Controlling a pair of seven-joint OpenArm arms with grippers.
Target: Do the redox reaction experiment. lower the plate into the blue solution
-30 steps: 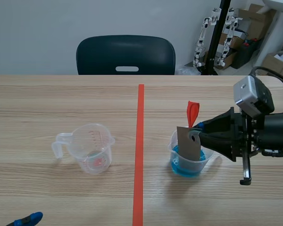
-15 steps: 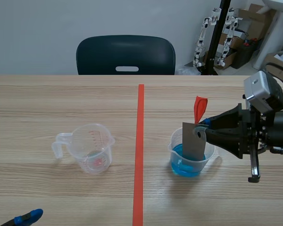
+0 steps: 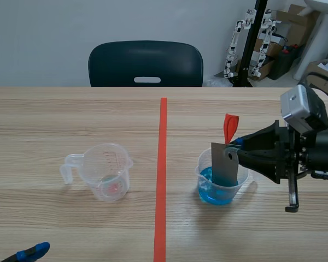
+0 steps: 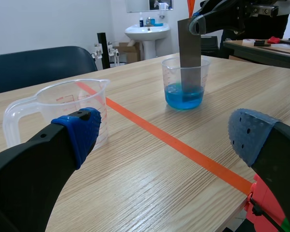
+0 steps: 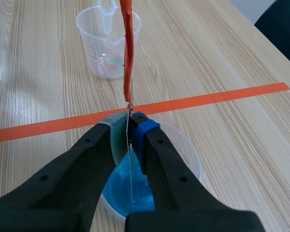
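A grey metal plate (image 3: 226, 164) with a red-orange ribbon (image 3: 229, 127) at its top stands upright in a small clear cup (image 3: 218, 184) of blue solution (image 3: 216, 192), right of the tape line. My right gripper (image 3: 233, 148) is shut on the plate's upper edge; from its own wrist view the thin plate (image 5: 130, 174) runs down between the pads into the blue solution (image 5: 128, 191). The plate's lower end dips into the liquid. My left gripper (image 4: 164, 130) stands open low over the table's near left, with nothing between its fingers (image 3: 31, 253).
An empty clear measuring jug (image 3: 104, 170) with a handle stands left of the orange tape line (image 3: 162, 174). A dark chair (image 3: 146, 64) is behind the table's far edge. Boxes and equipment stand at the back right.
The right gripper drew back to the right with the plate, shifting it to the right inside the cup, then held nearly still. The left arm did not move.
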